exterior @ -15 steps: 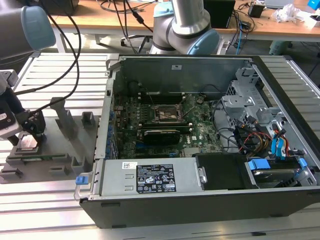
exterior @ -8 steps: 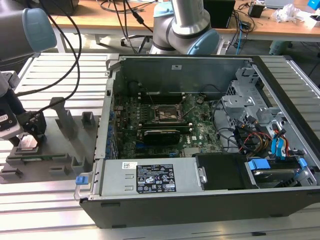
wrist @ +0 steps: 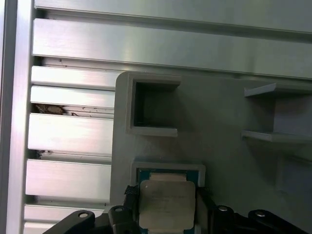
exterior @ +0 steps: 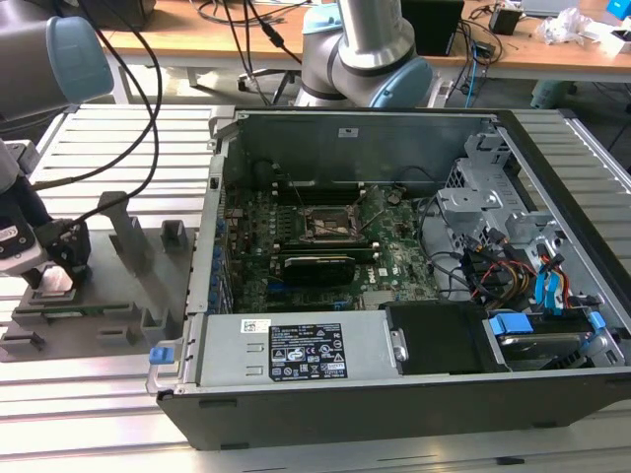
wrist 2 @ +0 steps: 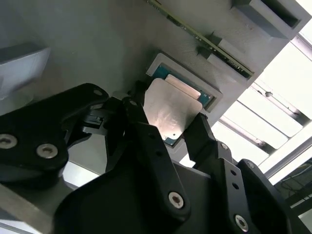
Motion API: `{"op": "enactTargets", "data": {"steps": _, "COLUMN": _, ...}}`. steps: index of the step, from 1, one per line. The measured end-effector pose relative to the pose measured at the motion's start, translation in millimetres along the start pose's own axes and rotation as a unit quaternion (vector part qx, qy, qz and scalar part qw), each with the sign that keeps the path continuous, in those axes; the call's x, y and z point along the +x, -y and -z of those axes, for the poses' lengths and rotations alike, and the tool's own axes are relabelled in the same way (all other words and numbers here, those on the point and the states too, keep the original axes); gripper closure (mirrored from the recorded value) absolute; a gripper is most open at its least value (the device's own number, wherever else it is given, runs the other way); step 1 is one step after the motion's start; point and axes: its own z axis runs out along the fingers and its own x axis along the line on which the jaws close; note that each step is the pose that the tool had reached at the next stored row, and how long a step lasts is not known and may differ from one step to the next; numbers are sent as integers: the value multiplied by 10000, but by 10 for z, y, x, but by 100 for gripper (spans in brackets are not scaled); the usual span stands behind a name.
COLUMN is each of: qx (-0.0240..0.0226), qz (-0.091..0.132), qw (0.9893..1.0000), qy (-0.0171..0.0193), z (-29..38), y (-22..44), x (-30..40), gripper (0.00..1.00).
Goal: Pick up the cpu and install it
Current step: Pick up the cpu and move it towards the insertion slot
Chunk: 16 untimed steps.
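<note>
The cpu (wrist 2: pixel 170 114), a small square chip with a silver top plate, sits in a shallow square nest of the grey fixture (wrist: pixel 219 126). In both wrist views my gripper (wrist 2: pixel 168 124) has one black finger beside each of two opposite edges of the chip, and it is closing but not yet shut on it. I cannot tell whether the chip has lifted off the nest. In the exterior view my gripper (exterior: pixel 54 268) hangs low over the fixture (exterior: pixel 118 296) at the exterior view's left, with the cpu (exterior: pixel 54 283) pale beneath it. The motherboard's open socket frame (exterior: pixel 328 225) lies inside the computer case.
The open computer case (exterior: pixel 394 379) lies on its side at the exterior view's right of the fixture, with cables and drive bays (exterior: pixel 513 276) at its far end. Upright posts (exterior: pixel 128 232) rise from the fixture. A second arm's base (exterior: pixel 365 49) stands behind the case.
</note>
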Motion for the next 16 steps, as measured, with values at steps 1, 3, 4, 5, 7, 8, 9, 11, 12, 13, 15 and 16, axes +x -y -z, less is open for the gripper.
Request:
{"op": "enactTargets", "data": {"steps": 1, "qx": 0, "qz": 0, "qw": 10000, "qy": 0, "z": 0, "y": 0, "x": 0, "gripper": 45}}
{"op": "enactTargets", "data": {"steps": 3, "qx": -1, "qz": 0, "qw": 10000, "qy": 1, "z": -1, "y": 0, "x": -1, "gripper": 45}}
{"op": "enactTargets", "data": {"steps": 4, "qx": -1, "qz": 0, "qw": 10000, "qy": 1, "z": -1, "y": 0, "x": -1, "gripper": 45}}
{"op": "enactTargets", "data": {"steps": 5, "qx": -1, "qz": 0, "qw": 10000, "qy": 1, "z": -1, "y": 0, "x": -1, "gripper": 45}}
{"op": "enactTargets", "data": {"steps": 7, "qx": -1, "qz": 0, "qw": 10000, "qy": 1, "z": -1, "y": 0, "x": -2, "gripper": 45}}
{"op": "enactTargets", "data": {"steps": 8, "qx": -1, "qz": 0, "qw": 10000, "qy": 1, "z": -1, "y": 0, "x": -1, "gripper": 45}}
{"op": "enactTargets", "data": {"steps": 9, "qx": -1, "qz": 0, "qw": 10000, "qy": 1, "z": -1, "y": 0, "x": -2, "gripper": 45}}
{"op": "enactTargets", "data": {"steps": 11, "qx": -1, "qz": 0, "qw": 10000, "qy": 1, "z": -1, "y": 0, "x": -1, "gripper": 45}}
{"op": "enactTargets", "data": {"steps": 12, "qx": -1, "qz": 0, "qw": 10000, "qy": 1, "z": -1, "y": 1, "x": -2, "gripper": 45}}
{"op": "enactTargets", "data": {"steps": 13, "qx": -1, "qz": 0, "qw": 10000, "qy": 1, "z": -1, "y": 1, "x": -1, "gripper": 45}}
{"op": "enactTargets", "data": {"steps": 15, "qx": 6, "qz": 1, "qw": 10000, "qy": 1, "z": 5, "y": 2, "x": -2, "gripper": 45}}
{"op": "enactTargets", "data": {"steps": 16, "qx": 9, "qz": 1, "qw": 10000, "qy": 0, "z": 15, "y": 2, "x": -2, "gripper": 45}}
